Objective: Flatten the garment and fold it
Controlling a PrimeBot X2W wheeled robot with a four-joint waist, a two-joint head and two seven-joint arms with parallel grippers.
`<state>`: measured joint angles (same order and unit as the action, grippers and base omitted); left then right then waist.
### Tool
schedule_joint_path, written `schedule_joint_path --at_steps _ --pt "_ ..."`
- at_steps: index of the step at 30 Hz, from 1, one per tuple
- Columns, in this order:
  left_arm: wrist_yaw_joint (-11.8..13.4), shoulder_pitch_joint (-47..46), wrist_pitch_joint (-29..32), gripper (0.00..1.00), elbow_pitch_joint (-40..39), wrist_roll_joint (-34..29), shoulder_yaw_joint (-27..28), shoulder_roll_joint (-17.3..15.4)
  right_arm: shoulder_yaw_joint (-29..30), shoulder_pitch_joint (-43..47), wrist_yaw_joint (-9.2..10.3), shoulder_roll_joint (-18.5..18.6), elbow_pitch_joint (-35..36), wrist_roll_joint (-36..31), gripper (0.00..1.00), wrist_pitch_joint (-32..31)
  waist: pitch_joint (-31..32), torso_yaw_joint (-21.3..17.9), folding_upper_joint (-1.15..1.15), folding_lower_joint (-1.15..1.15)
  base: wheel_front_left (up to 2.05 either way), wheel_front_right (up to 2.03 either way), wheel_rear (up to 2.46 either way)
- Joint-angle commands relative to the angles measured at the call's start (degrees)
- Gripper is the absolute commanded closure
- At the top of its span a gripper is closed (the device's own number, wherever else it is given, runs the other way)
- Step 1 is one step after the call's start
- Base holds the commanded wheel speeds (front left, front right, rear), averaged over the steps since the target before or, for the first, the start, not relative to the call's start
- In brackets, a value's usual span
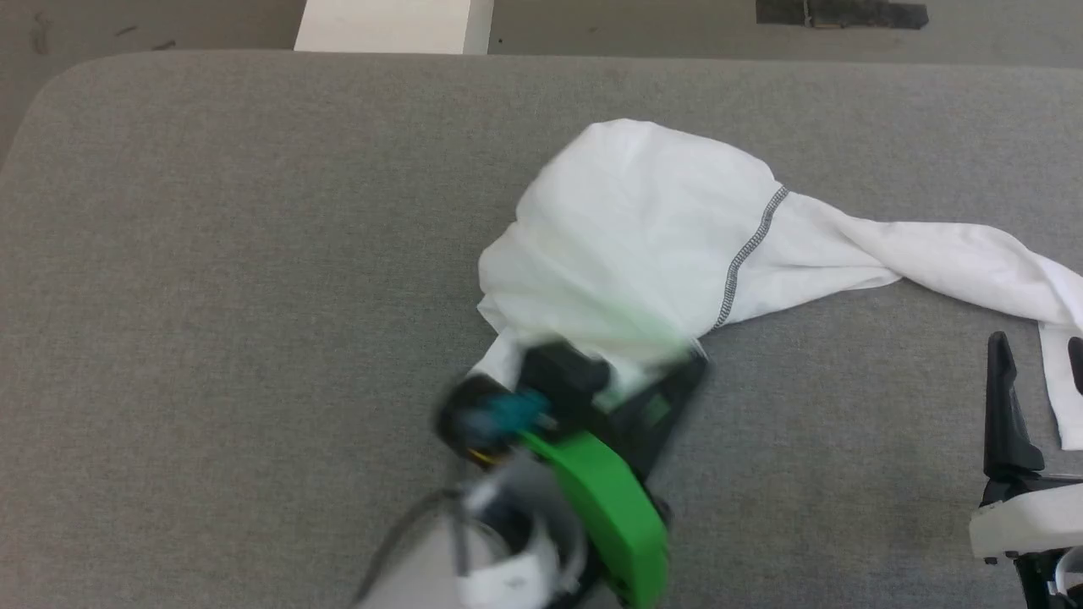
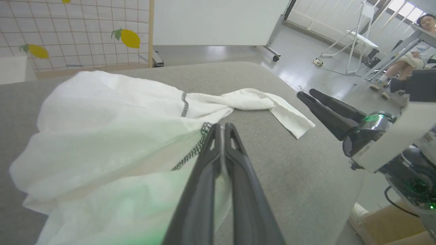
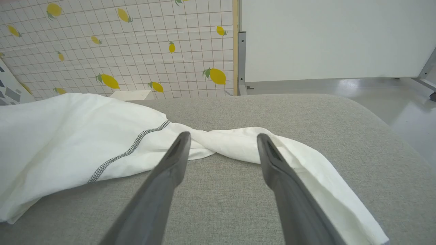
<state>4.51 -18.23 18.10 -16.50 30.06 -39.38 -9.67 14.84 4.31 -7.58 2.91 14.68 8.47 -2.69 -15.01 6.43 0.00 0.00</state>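
The white garment [image 1: 643,228] lies bunched on the grey padded table [image 1: 211,254], with a dark-stitched seam [image 1: 744,254] showing. One sleeve [image 1: 956,254] trails off to the right. My left gripper [image 1: 677,372], blurred, is at the garment's near edge. In the left wrist view the left gripper [image 2: 221,127] is shut, pinching the garment [image 2: 112,136] by a stitched hem. My right gripper [image 1: 1039,372] stands open at the lower right, just short of the sleeve end. In the right wrist view the right gripper [image 3: 223,137] hangs above the table with the twisted sleeve [image 3: 238,143] beyond its tips.
A white box [image 1: 393,25] stands past the table's far edge. The table's rounded right edge [image 2: 327,136] drops to the floor. A person [image 2: 415,51] sits far off to the right beside a white folding chair [image 2: 361,37].
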Motion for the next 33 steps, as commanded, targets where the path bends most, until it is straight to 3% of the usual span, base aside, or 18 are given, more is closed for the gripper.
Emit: schedule_joint_path --at_steps 1,4,7,9,10,11,12,17,19,22,33 --pt "-1.47 1.21 0.1 1.0 2.81 0.35 -2.38 1.04 -0.22 0.15 0.09 -0.03 0.31 -0.34 0.0 -0.24 -0.88 -0.43 0.0 0.0 0.0 0.0 0.0" --pt "-3.83 2.2 0.47 1.0 10.54 1.42 -6.99 3.13 -0.43 -0.27 0.09 -0.03 0.2 -0.37 0.0 -0.45 -1.77 -1.07 0.0 0.0 0.0 0.0 0.0" --pt "-4.27 1.66 -0.86 1.0 16.46 0.67 -8.34 4.04 -0.63 -0.65 0.09 -0.03 -0.11 -0.22 0.0 -0.56 -2.35 -1.65 0.0 0.0 0.0 0.0 0.0" --pt "-4.07 0.9 -2.71 0.39 18.56 0.34 -7.88 4.51 -0.59 -0.75 0.09 -0.03 -0.41 0.0 0.0 -0.57 -2.45 -1.82 0.0 0.0 0.0 0.0 0.0" --pt "-3.82 0.56 -3.69 0.16 18.93 0.68 -7.12 4.74 -0.51 -0.76 0.09 -0.03 -0.57 0.06 0.0 -0.54 -2.42 -1.86 0.0 0.0 0.0 0.0 0.0" --pt "-3.53 0.24 -4.41 0.0 18.86 1.05 -6.25 4.86 -0.4 -0.73 0.09 -0.03 -0.7 0.1 0.0 -0.51 -2.34 -1.84 0.0 0.0 0.0 0.0 0.0" --pt "-1.75 -1.38 -6.54 0.0 16.42 1.39 -2.05 4.0 -0.12 -0.52 0.09 -0.03 -1.09 0.17 0.0 -0.47 -1.86 -1.69 0.0 0.0 0.0 0.0 0.0" --pt "1.75 -3.91 -6.82 0.0 10.83 -0.49 4.74 -1.54 -0.1 -0.57 0.09 -0.03 -1.37 0.61 0.0 -0.48 -1.55 -1.16 0.0 0.0 0.0 0.0 0.0" --pt "2.5 -5.15 -5.81 0.0 10.17 -2.78 5.97 -4.84 -0.39 -0.64 0.09 -0.03 -1.35 0.72 0.0 -0.53 -1.81 -0.98 0.0 0.0 0.0 0.0 0.0" --pt "3.09 -5.87 -3.5 0.0 10.97 -3.2 6.76 -6.81 -0.67 -0.92 0.09 -0.03 -1.13 0.75 0.0 -0.66 -2.54 -0.87 0.0 0.0 0.0 0.0 0.0" --pt "2.25 -9.29 -0.26 0.0 22.93 -1.41 6.26 -5.66 -1.44 -2.24 0.09 -0.03 -0.3 0.13 0.0 -1.38 -5.24 -2.45 0.0 0.0 0.0 0.0 0.0"
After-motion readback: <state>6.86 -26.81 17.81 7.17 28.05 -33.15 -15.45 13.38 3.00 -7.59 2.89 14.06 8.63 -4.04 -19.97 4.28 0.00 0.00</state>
